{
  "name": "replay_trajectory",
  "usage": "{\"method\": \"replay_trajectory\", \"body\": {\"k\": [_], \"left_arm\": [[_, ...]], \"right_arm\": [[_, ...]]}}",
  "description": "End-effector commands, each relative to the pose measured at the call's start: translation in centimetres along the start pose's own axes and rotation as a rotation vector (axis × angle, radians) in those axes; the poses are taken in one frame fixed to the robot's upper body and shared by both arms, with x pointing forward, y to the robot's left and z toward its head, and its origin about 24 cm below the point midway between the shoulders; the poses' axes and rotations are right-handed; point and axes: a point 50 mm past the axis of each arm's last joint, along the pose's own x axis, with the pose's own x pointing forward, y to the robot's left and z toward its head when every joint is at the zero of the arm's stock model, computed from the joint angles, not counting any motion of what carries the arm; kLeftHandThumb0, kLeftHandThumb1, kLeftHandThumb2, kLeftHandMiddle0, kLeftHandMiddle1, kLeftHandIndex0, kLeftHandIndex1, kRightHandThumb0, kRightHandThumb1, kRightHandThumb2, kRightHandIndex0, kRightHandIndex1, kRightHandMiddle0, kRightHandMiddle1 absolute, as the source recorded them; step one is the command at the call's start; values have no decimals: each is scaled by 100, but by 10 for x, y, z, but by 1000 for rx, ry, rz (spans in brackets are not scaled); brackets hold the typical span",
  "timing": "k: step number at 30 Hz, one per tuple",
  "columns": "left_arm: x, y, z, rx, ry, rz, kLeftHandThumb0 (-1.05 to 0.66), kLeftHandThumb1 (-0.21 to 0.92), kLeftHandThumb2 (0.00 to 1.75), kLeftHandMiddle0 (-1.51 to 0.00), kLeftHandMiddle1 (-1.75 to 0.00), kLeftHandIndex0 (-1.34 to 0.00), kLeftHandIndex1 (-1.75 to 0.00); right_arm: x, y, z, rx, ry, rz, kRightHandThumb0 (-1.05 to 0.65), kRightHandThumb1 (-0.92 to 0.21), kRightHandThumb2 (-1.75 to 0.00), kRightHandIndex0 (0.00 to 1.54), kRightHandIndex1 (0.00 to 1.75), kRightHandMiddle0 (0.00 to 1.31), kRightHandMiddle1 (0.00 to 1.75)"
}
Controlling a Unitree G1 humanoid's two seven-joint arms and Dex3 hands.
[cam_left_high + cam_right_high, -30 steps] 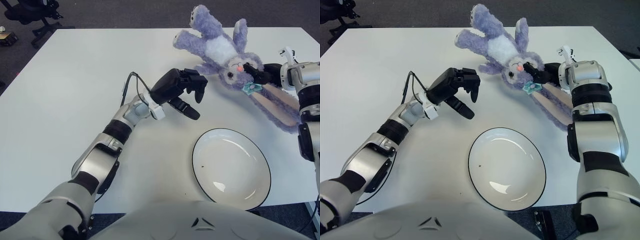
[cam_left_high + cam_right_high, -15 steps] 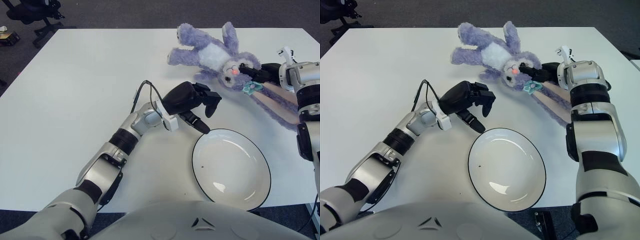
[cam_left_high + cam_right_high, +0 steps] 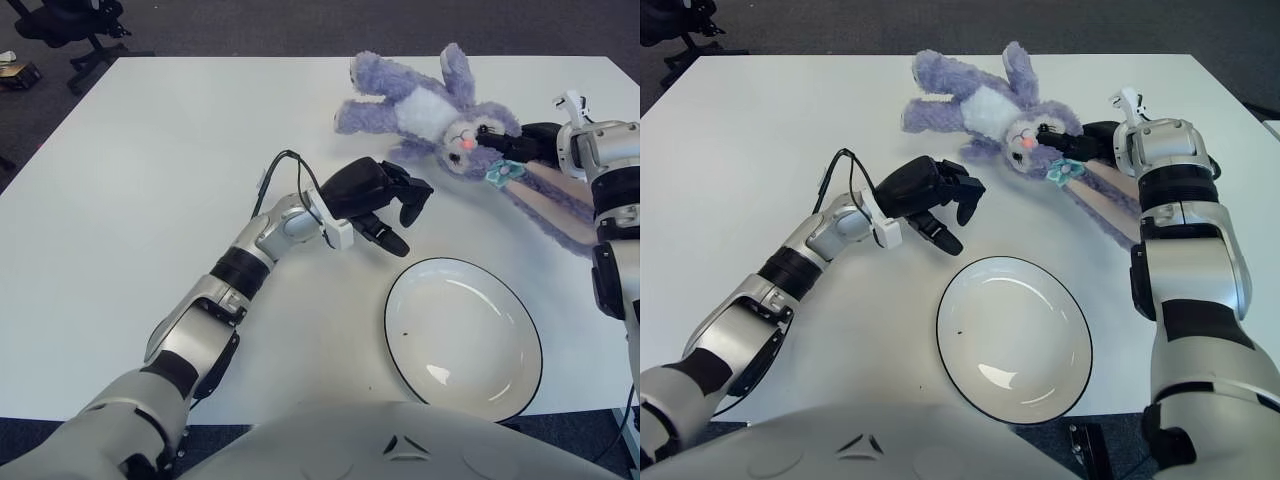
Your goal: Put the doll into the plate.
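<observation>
White bench (image 3: 150, 140) carries the empty plate (image 3: 463, 336); beyond it lies the doll (image 3: 440, 105), its head pinched by the right robot hand (image 3: 520, 143). The left robot hand (image 3: 385, 200), loosely open, hovers beyond the plate. Dragging by the head risks slipping.

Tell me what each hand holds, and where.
Right hand grips the doll at its head, by the ear base. Left hand holds nothing.

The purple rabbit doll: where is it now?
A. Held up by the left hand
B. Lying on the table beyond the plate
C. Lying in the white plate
B: the purple rabbit doll lies on the table, beyond the bare white plate; the right hand is at its head.
</observation>
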Motion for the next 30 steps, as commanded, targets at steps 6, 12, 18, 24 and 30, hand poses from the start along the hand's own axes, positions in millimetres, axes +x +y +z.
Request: {"method": "replay_trajectory", "body": {"k": [6,12,18,24,30], "left_arm": [[3,10,-7,16,27,71,-30,92,33,-87,-175,-66,-163],[9,17,-14,39,45,125,-30,92,32,-87,-175,-66,-166],[14,30,-18,45,13,247,-30,92,30,-88,-175,-67,-174],[15,32,-19,32,-14,291,-30,92,27,-89,-175,-69,-174],[16,29,-17,2,-39,263,-29,92,25,-90,-175,-69,-175]], "right_arm": [[-3,-2,13,-24,-28,-29,-30,-92,-11,116,175,86,175],[-2,-3,15,-33,-23,-49,-30,-92,-11,116,175,86,175],[-2,-4,18,-45,-22,-68,-30,-92,-11,116,175,86,175],[-2,-5,20,-53,-23,-103,-29,-92,-11,116,175,86,175],[-1,-6,21,-51,-17,-140,-26,-92,-11,116,175,86,175]]}}
